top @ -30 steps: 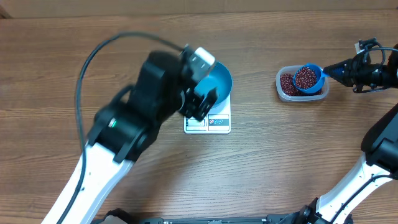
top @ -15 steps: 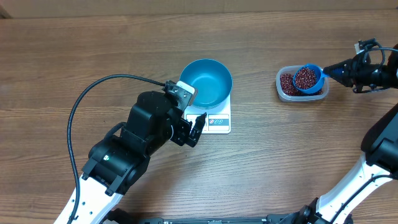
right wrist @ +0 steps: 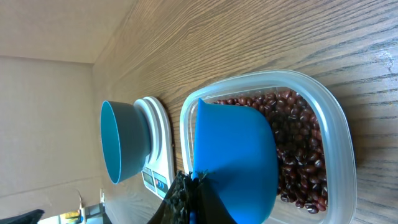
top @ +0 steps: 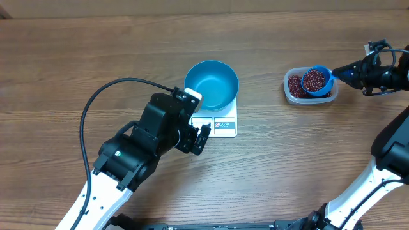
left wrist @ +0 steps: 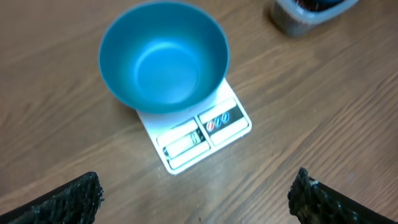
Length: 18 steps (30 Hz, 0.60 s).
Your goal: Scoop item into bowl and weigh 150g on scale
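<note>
Well, I can't read the scale's [left wrist: 205, 134] blurred display; dark red-brown beans [top: 314, 80] heap my blue scoop [right wrist: 236, 155], right tool [right wrist: 186, 198] clamped on its handle, left tool [left wrist: 196, 193] spread wide.

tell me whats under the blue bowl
The white scale sits under the bowl. Only its edge with the display and buttons shows; the bowl covers the rest of its platform.
</note>
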Each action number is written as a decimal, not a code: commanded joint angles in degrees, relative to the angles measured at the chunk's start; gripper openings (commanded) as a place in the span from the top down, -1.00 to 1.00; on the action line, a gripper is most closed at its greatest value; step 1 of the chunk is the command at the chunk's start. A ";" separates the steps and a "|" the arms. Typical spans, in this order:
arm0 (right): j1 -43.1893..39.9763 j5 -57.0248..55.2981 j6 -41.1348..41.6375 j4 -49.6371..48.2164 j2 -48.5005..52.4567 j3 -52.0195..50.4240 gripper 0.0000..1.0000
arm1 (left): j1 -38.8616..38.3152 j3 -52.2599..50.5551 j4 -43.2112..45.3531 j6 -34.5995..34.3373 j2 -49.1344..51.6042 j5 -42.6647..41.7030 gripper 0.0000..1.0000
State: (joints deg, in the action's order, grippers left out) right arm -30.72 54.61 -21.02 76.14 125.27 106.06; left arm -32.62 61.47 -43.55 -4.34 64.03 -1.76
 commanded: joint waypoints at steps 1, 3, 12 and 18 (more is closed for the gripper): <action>-0.15 1.60 -0.48 0.00 0.87 -0.15 0.93 | -0.02 -0.35 -0.52 -0.59 1.03 -0.83 -0.99; -0.15 1.60 -0.48 0.02 0.87 -0.15 0.93 | -0.02 -0.35 -0.52 -0.57 1.51 -0.81 -0.99; -0.15 1.60 -0.48 0.04 0.87 -0.15 0.93 | -0.02 -0.35 -0.48 -0.57 2.62 -0.81 -0.99; -0.15 1.60 -0.50 0.00 0.87 -0.15 0.93 | -0.02 -0.35 -0.37 -0.59 3.08 -0.81 -0.99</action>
State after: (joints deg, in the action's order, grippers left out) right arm -30.72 54.59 -21.04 76.14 125.27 106.06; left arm -32.62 61.47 -44.14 -4.36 66.67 -1.76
